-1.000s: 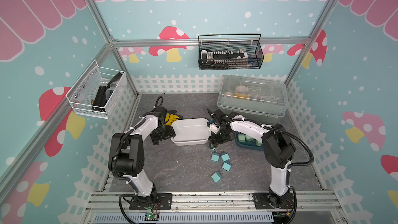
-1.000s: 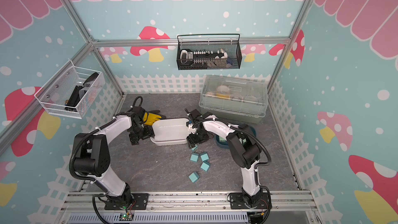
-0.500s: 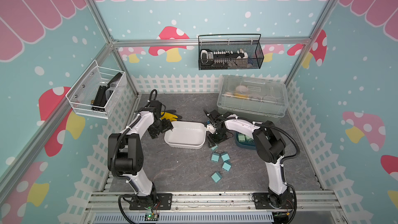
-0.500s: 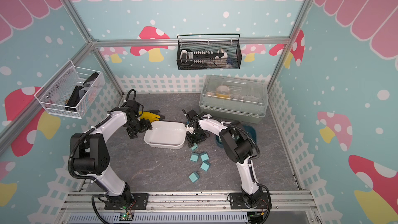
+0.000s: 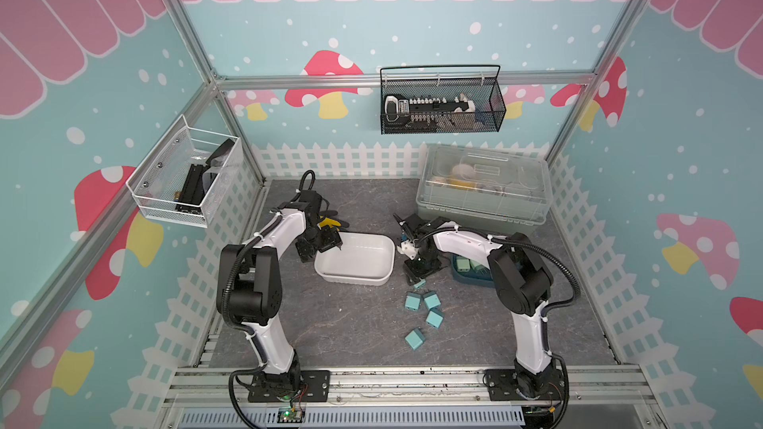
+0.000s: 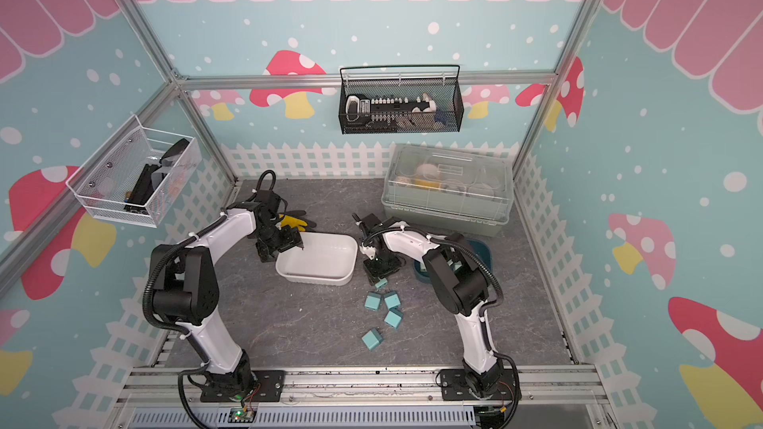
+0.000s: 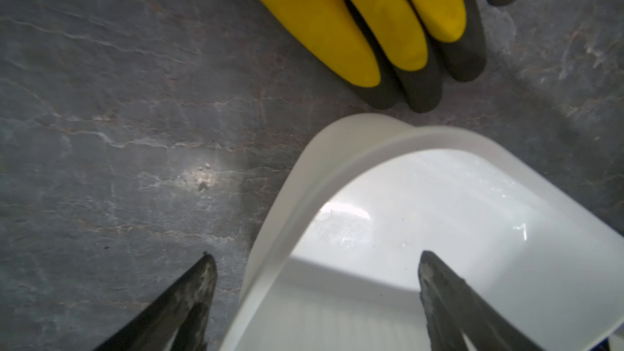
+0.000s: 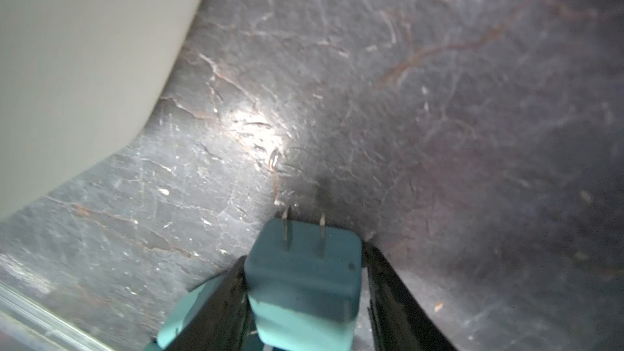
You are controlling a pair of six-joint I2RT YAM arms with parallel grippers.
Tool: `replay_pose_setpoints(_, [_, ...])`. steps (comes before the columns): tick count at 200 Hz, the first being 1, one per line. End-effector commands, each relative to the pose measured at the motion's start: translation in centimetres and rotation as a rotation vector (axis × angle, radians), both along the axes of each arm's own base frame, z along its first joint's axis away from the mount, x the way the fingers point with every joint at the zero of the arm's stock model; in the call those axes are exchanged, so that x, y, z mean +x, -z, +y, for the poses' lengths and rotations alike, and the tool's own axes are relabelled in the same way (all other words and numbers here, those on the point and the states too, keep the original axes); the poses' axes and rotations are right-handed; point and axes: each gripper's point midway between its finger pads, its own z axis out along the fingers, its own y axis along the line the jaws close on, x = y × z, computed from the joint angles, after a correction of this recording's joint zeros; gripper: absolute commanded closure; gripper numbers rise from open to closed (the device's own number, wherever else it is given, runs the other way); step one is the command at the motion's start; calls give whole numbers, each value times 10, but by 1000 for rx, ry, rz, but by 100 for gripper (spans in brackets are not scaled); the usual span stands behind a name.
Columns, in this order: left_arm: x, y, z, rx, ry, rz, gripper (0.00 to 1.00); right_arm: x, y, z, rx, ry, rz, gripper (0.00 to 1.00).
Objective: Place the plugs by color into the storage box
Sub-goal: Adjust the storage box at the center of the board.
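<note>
My right gripper (image 8: 304, 258) is shut on a light blue plug (image 8: 304, 281), prongs pointing away from the wrist, low over the grey floor right of the white storage box (image 5: 355, 280); in a top view that plug (image 5: 420, 283) shows at the fingertips. Several more light blue plugs (image 5: 432, 301) lie loose just in front. Pale green plugs (image 5: 463, 264) sit in a dark blue box (image 5: 466, 280) under my right arm. My left gripper (image 7: 315, 263) is open, straddling the white box's left wall (image 7: 270, 248), one finger inside and one outside. The white box holds nothing.
A yellow and black glove (image 7: 337, 11) lies behind the white box, beside my left wrist. A clear lidded bin (image 5: 483, 191) stands at the back right. White fence walls ring the floor; wire baskets hang on the back and left walls.
My right gripper has closed on the light blue plug. The white box shifted a little toward the front left and settled with its opening up, my left gripper staying at its left rim.
</note>
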Motion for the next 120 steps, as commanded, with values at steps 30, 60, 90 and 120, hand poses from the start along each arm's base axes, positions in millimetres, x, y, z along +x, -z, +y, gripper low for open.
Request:
replay_pose_setpoints(30, [13,0,-14,-8,21,-6,10,-14,10,-17,-66,13,35,47])
replay_pose_setpoints(60, [12,-1,-19,-29,7,5,10,-16,3,-23,-75,19,21,60])
replay_pose_setpoints(90, [9,-5,-29,-44,-2,4,11,-24,-3,-39,-86,61,33,67])
replay_pose_setpoints(120, [-3,0,-42,-53,-18,57,11,-20,-22,-52,-63,118,17,69])
